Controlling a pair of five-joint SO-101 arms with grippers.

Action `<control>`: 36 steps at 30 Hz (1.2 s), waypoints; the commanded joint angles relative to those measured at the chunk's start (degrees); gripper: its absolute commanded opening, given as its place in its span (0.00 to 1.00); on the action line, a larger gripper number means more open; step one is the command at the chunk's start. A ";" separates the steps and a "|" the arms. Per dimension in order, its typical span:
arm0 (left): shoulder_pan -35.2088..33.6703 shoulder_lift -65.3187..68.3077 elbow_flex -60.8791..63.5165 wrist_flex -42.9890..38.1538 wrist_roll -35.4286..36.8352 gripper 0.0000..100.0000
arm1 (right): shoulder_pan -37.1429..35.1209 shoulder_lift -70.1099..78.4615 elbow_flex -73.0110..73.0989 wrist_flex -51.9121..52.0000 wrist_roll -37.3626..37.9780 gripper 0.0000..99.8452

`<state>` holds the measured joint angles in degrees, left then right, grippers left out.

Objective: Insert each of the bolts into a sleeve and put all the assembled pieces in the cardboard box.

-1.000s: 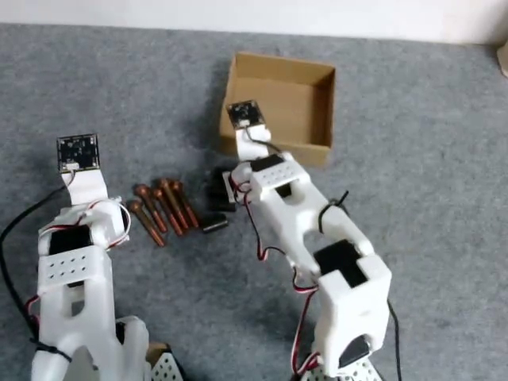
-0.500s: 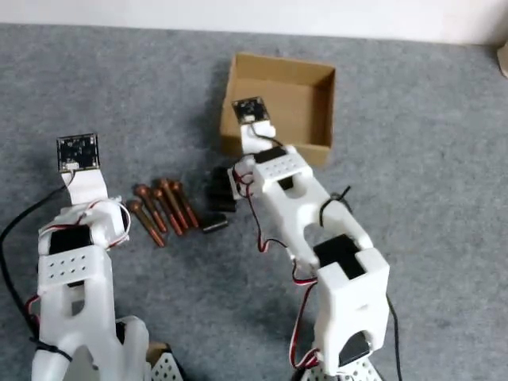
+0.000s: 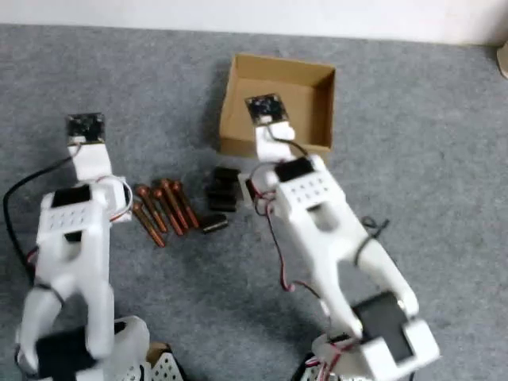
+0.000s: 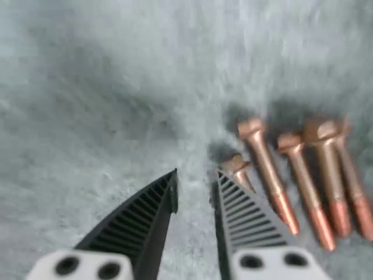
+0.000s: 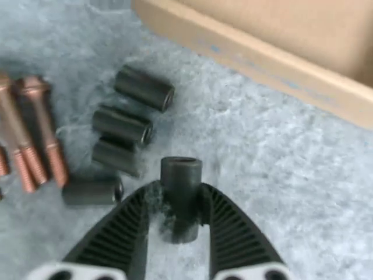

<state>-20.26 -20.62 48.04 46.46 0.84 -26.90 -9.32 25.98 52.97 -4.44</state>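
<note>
My right gripper (image 5: 180,192) is shut on a black sleeve (image 5: 181,175), held upright above the carpet beside the cardboard box (image 5: 262,55). Several more black sleeves (image 5: 122,124) lie just beyond it, next to the copper bolts (image 5: 36,125). My left gripper (image 4: 196,178) is open, low over the carpet at the end of the bolt row. One bolt head (image 4: 236,164) sits right behind one finger; four other bolts (image 4: 303,181) lie side by side past it. In the high view the bolts (image 3: 163,208) and sleeves (image 3: 222,194) lie between the two arms, in front of the box (image 3: 274,70).
Grey carpet covers the whole work surface. The box looks empty and stands behind the sleeves. Open carpet stretches to the right of the box and in front of the bolts. The arm bases stand at the near edge.
The right arm has risen, and its gripper has shut on a sleeve. The left arm has stretched forward and its gripper has come down by the bolts.
</note>
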 commanded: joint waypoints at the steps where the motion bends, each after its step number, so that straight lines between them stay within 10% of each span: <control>1: 1.27 5.41 -4.26 0.79 0.35 0.09 | 1.01 -10.15 2.77 0.31 1.23 0.00; 17: 13.93 4.97 -6.90 8.62 0.53 0.10 | 7.08 -21.23 14.64 0.22 1.32 0.00; 27: 14.99 5.58 -16.48 20.48 22.07 0.10 | 8.13 -28.97 28.88 -8.75 5.36 0.00; 36: 14.55 5.58 -8.22 6.07 32.62 0.09 | 8.48 -29.49 31.96 -13.93 5.54 0.00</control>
<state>-6.20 -14.81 37.85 60.18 25.80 -19.08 -37.19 57.80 42.07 0.04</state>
